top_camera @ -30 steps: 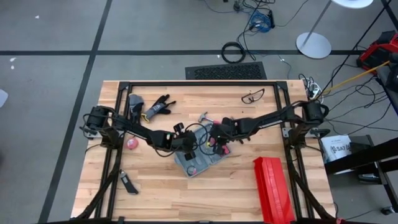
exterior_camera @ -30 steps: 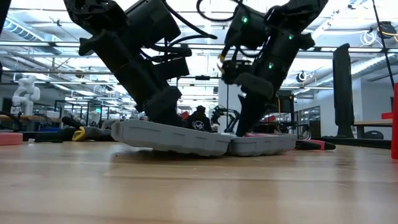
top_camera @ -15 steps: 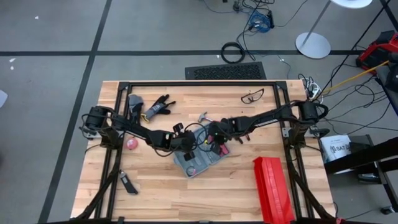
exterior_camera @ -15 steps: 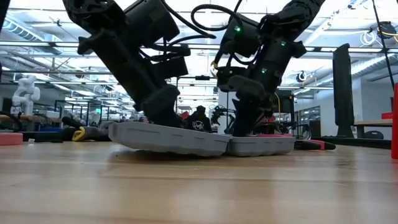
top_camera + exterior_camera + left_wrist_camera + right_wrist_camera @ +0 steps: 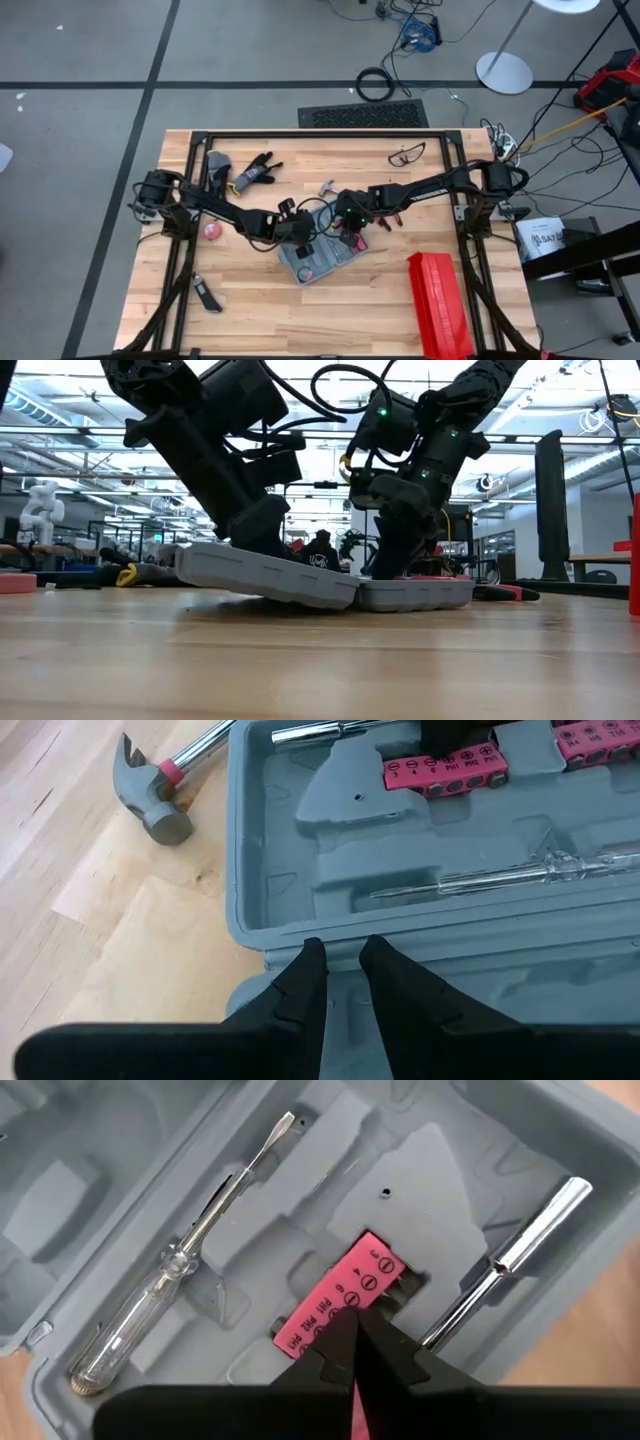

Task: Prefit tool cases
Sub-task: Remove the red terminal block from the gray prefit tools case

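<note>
Right gripper [image 5: 349, 222] shifted leftward over the tool case [image 5: 318, 259]; case's free half [image 5: 265, 573] tipped up higher

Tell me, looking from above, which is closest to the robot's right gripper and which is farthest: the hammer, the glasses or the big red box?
From the right gripper over the open tool case:
1. Hammer, just beyond it toward the table's far edge.
2. Glasses, near the far edge, toward the right arm's side.
3. Red box, at the near right corner; close to the glasses' distance, though.
</note>
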`<action>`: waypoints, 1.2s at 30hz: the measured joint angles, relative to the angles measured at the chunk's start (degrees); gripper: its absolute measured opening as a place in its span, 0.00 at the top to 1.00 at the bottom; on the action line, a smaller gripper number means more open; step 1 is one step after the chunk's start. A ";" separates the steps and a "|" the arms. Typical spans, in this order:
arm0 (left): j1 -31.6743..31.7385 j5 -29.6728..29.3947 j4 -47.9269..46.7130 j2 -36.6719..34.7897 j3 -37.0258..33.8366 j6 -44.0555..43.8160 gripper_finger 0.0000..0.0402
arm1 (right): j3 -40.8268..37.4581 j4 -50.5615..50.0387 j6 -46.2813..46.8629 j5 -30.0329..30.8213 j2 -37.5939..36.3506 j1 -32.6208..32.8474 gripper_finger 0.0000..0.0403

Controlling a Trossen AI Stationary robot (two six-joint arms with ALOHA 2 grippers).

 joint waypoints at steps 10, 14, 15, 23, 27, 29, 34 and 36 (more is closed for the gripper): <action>0.09 0.46 1.06 0.16 0.13 0.22 0.78 | 0.08 3.59 -0.56 -1.52 -2.95 0.15 1.00; 0.09 0.44 1.00 0.15 0.13 0.08 0.78 | 0.10 1.18 -0.11 -0.47 -3.05 0.57 1.00; 0.09 0.45 1.00 0.15 0.13 0.07 0.78 | 0.16 0.41 0.24 0.16 -3.05 0.88 1.00; 0.09 0.42 0.61 0.15 0.09 -0.12 0.78 | 0.21 -4.67 2.41 6.31 -6.27 2.91 1.00; 0.09 0.41 0.71 0.15 0.09 -0.09 0.78 | 0.25 -7.88 3.41 9.43 -6.94 3.11 1.00; 0.09 0.37 0.86 0.15 0.09 -0.05 0.78 | 0.25 -8.12 3.28 9.64 -6.73 3.11 1.00; 0.09 0.20 2.41 0.17 0.00 1.35 0.78 | 0.27 -8.12 2.51 9.73 -5.48 3.10 1.00; 0.07 0.22 3.04 0.17 0.00 1.40 0.78 | 0.27 -8.10 2.33 9.78 -4.24 3.10 1.00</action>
